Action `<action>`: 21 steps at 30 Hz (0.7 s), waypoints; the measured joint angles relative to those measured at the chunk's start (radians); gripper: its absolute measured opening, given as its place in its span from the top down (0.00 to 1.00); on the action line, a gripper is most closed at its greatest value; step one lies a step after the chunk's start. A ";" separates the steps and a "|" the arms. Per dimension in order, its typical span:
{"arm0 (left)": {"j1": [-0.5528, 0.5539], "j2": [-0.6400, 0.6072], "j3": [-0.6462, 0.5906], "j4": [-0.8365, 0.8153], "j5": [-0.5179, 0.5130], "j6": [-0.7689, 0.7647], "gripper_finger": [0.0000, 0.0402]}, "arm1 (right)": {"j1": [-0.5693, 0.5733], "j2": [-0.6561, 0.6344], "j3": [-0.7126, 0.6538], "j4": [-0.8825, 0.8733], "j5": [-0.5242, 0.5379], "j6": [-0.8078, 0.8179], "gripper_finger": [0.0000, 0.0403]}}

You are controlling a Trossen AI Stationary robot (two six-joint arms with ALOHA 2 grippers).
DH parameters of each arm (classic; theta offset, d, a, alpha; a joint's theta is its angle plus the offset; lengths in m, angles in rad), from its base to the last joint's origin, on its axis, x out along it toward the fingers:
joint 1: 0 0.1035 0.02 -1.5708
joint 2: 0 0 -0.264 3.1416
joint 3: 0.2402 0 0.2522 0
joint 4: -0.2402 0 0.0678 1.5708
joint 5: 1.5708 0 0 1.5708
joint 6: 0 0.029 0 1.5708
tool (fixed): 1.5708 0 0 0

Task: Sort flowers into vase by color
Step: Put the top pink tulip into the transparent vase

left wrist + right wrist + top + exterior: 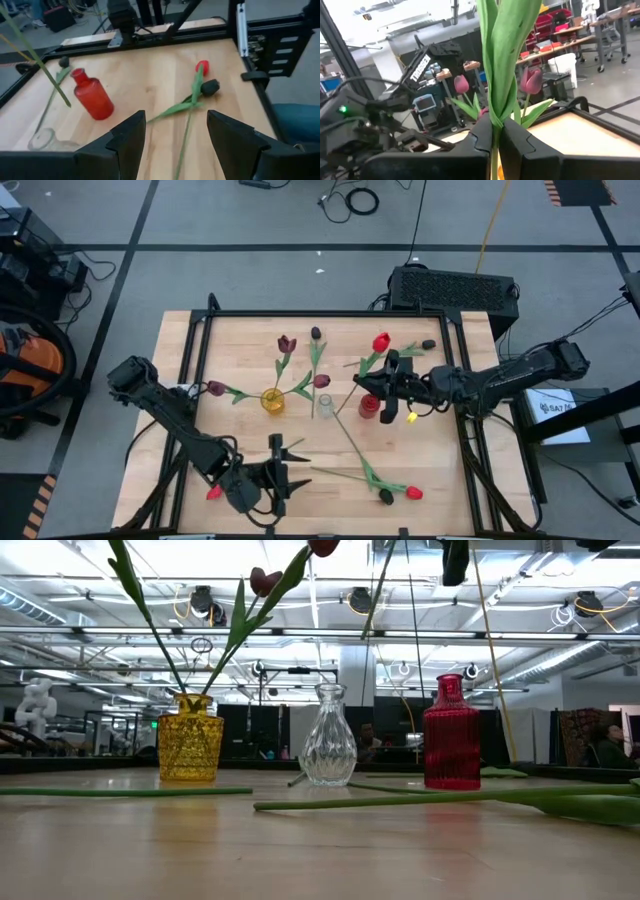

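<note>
The right gripper point(392, 388) clamps a red tulip's point(381, 342) stem above the red vase point(369, 406), head pointing toward the table's far edge.

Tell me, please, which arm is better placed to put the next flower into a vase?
The right. Its gripper is already shut on a red tulip, right beside the red vase. The left gripper is open and holds nothing, near the table's front edge.
</note>
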 joint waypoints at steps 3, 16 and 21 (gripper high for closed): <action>0.028 0.000 0.025 -0.001 0.029 0.004 0.46 | 0.000 0.000 0.000 0.002 0.000 0.017 0.98; 0.102 0.000 0.269 0.020 0.096 0.315 0.46 | 0.022 0.000 0.000 0.025 0.000 0.058 0.98; 0.141 0.000 0.323 0.022 0.108 0.390 0.46 | 0.025 0.000 0.000 0.037 0.002 0.074 0.98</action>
